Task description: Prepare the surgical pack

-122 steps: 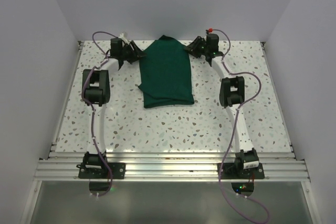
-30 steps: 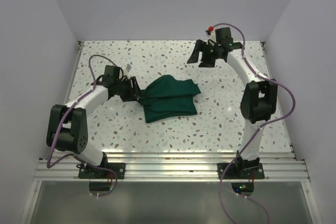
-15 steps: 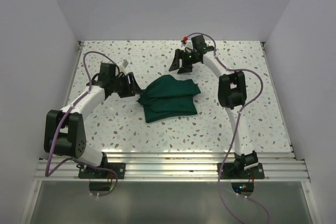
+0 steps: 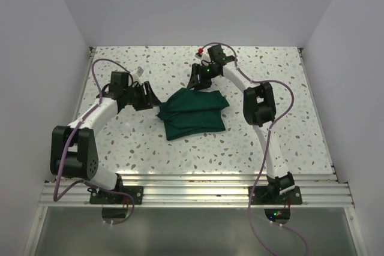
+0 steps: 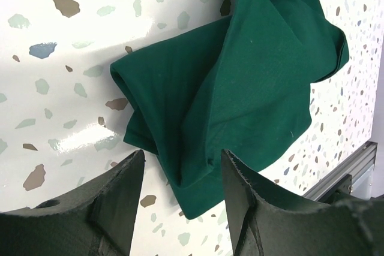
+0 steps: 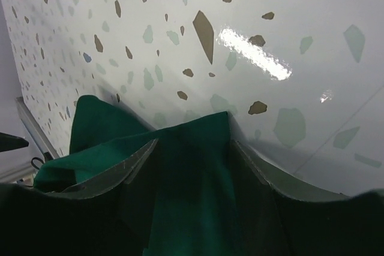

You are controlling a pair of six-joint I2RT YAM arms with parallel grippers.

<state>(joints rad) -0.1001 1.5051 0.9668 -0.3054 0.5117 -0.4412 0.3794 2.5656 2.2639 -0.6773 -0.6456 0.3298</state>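
Drape: the dark green drape (image 4: 193,114) (image 5: 252,82) (image 6: 186,208) lies as a crumpled, folded bundle near the middle of the worktop (image 4: 294,130), slightly towards its far edge.
Change in drape: four seconds ago you had it stretched long towards the far edge; now it is shorter and wider, doubled over itself.
Right gripper: the right gripper (image 4: 197,82) (image 6: 193,148) straddles the drape's far edge with cloth filling the gap between its fingers; you cannot tell whether it pinches yet.
Change on the right: a second ago it was near the far edge, right of the middle; it has swung left onto the drape.
Left gripper: the left gripper (image 4: 150,97) (image 5: 180,172) stands released, jaws apart over the drape's left folded edge.
Change on the left: it has backed slightly left.
Room: you have bare worktop towards the near edge, right edge and far left corner.
Limits: the rail (image 4: 192,193) bounds the near edge.
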